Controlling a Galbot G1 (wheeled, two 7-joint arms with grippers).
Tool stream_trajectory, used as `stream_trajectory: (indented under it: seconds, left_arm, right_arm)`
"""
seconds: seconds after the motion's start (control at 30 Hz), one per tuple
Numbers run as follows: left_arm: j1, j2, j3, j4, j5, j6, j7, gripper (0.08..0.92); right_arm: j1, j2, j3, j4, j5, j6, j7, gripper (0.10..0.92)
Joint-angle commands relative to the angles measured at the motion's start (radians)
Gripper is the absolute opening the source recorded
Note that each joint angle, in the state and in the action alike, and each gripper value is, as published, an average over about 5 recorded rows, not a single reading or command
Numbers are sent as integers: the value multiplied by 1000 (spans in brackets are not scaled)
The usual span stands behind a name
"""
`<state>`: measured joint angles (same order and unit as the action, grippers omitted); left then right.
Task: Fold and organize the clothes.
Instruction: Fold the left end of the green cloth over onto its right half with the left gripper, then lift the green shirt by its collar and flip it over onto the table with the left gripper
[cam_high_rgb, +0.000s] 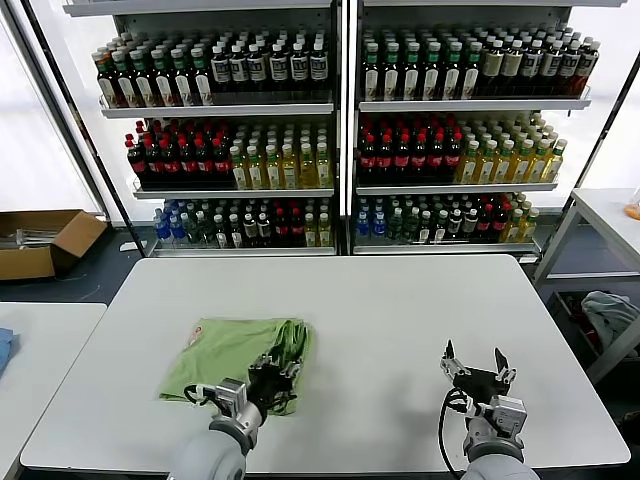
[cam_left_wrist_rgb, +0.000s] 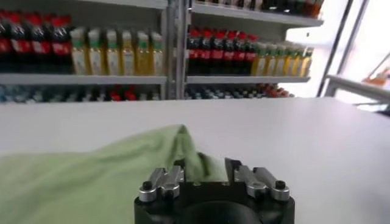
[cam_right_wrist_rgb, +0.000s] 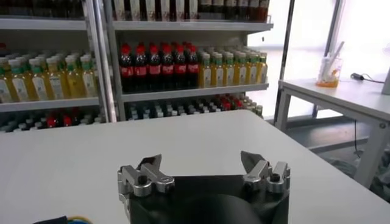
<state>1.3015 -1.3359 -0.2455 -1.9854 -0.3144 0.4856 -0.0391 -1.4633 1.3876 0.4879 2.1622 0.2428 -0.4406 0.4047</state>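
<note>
- Left end effector (cam_high_rgb: 277, 372), head view: low over the near right edge of the light green shirt (cam_high_rgb: 235, 360), fingers dark against the cloth; their spacing cannot be told from here. Shirt lies folded on the white bench (cam_high_rgb: 400, 320), left of centre, toward the near edge.
- Right end effector (cam_high_rgb: 476, 368), head view: fingers spread wide, gripping nothing, above bare bench at the near right, well apart from the shirt.
- Behind the bench: shelves of bottles (cam_high_rgb: 340, 130). Cardboard box (cam_high_rgb: 45, 240) on the floor at far left.
- Left wrist view: left end effector (cam_left_wrist_rgb: 207, 175) sits at the shirt (cam_left_wrist_rgb: 91, 176), a raised fold of green cloth peaking between the fingers (cam_left_wrist_rgb: 161, 179). Parted, not clamped.
- Right wrist view: right end effector (cam_right_wrist_rgb: 204, 167) with fingers (cam_right_wrist_rgb: 149, 170) clearly apart, only bench surface (cam_right_wrist_rgb: 201, 134) between them. Side table (cam_right_wrist_rgb: 341, 94) off to one side, a cup (cam_right_wrist_rgb: 329, 70) on it.
</note>
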Motion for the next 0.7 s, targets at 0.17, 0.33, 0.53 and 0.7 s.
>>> stream_trajectory:
  seconds: [0.17, 0.33, 0.53, 0.7]
  left_arm:
    - [18, -20, -44, -188, -482, 24, -67, 615]
    - [-25, 64, -197, -184, -289, -43, -62, 751]
    - [-30, 182, -336, -11, 44, -125, -51, 820]
    - [-19, 224, -393, 93, 32, -141, -28, 823]
  right_arm:
    - [3, -9, -4, -17, 3, 5, 2, 823]
    - [21, -9, -17, -28, 3, 2, 3, 823]
    - [59, -17, -35, -44, 5, -7, 2, 823]
    - [83, -24, -43, -56, 11, -10, 3, 823]
